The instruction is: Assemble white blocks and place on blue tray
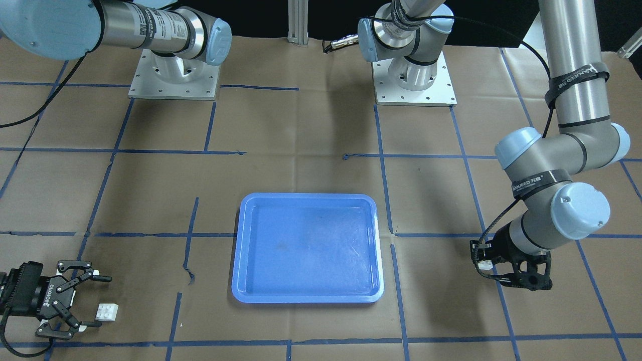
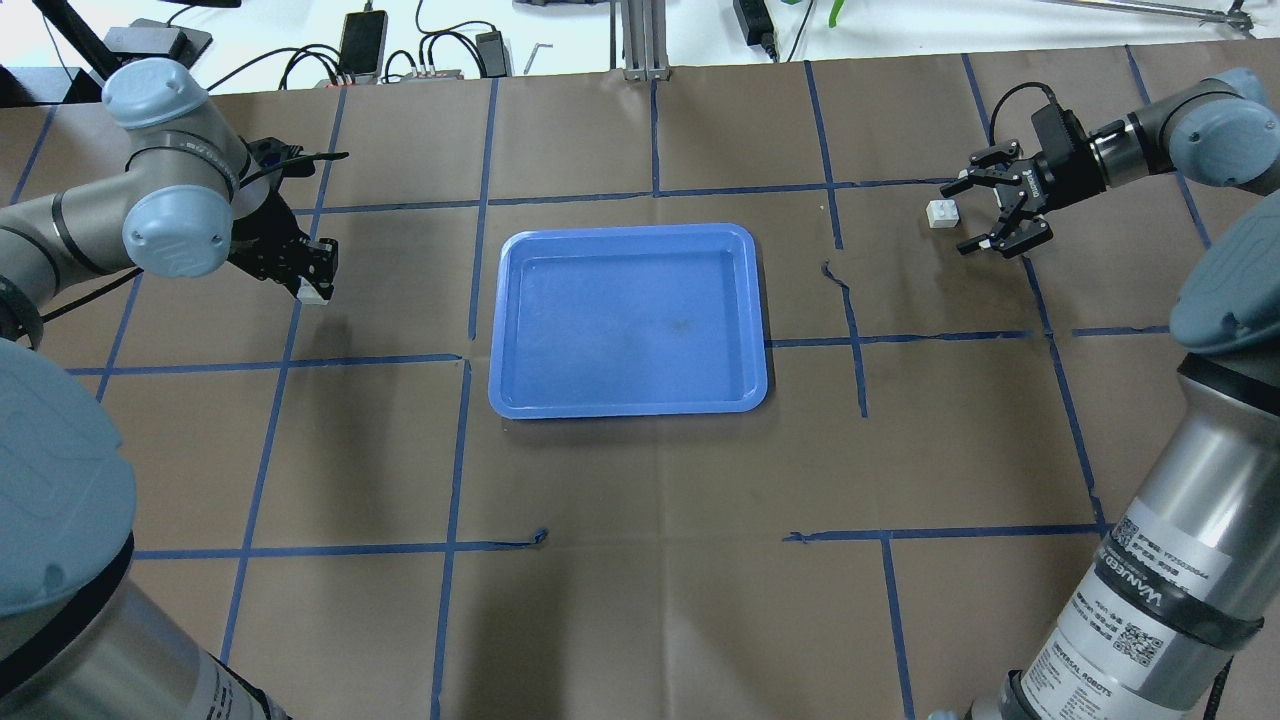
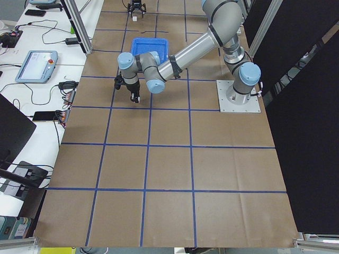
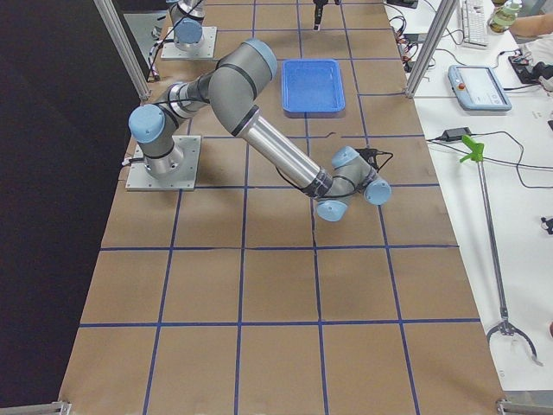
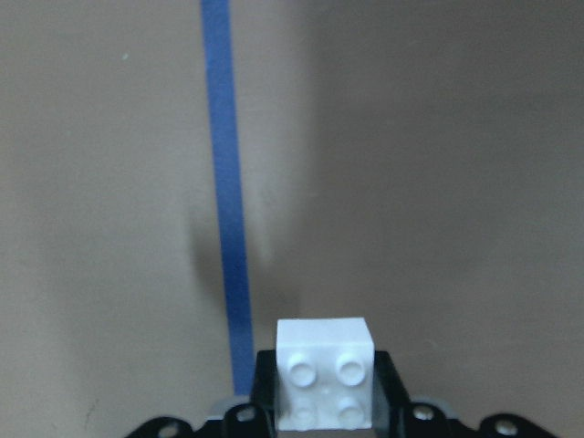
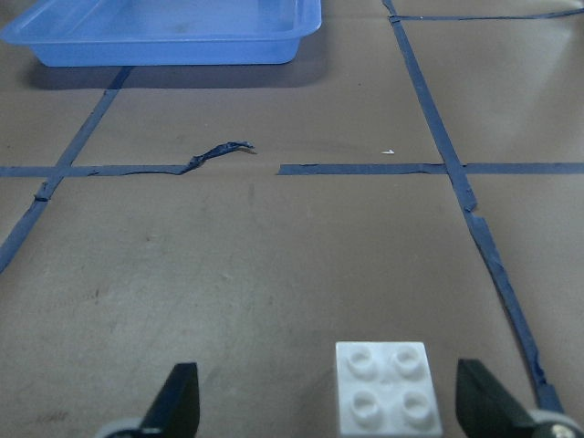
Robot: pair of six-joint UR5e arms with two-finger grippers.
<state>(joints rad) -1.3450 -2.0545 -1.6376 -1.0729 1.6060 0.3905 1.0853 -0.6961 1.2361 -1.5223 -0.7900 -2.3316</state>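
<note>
The blue tray [image 2: 628, 320] lies empty at mid-table and also shows in the front view [image 1: 307, 245]. My left gripper [image 2: 315, 282] is shut on one white block [image 2: 314, 296] and holds it just above the paper, left of the tray. The left wrist view shows that block [image 5: 326, 372] studs up between the fingers. My right gripper [image 2: 958, 219] is open and low over the table, far right of the tray. The second white block [image 2: 941, 214] rests on the paper at its fingertips. In the right wrist view this block [image 6: 387, 388] lies between the open fingers [image 6: 488, 406], nearer one of them.
Brown paper with blue tape lines covers the table, with a torn tape strip [image 2: 845, 290] between the tray and the right gripper. The arm bases [image 1: 414, 75] stand at the robot's side. Cables and devices [image 2: 400, 50] lie along the far edge.
</note>
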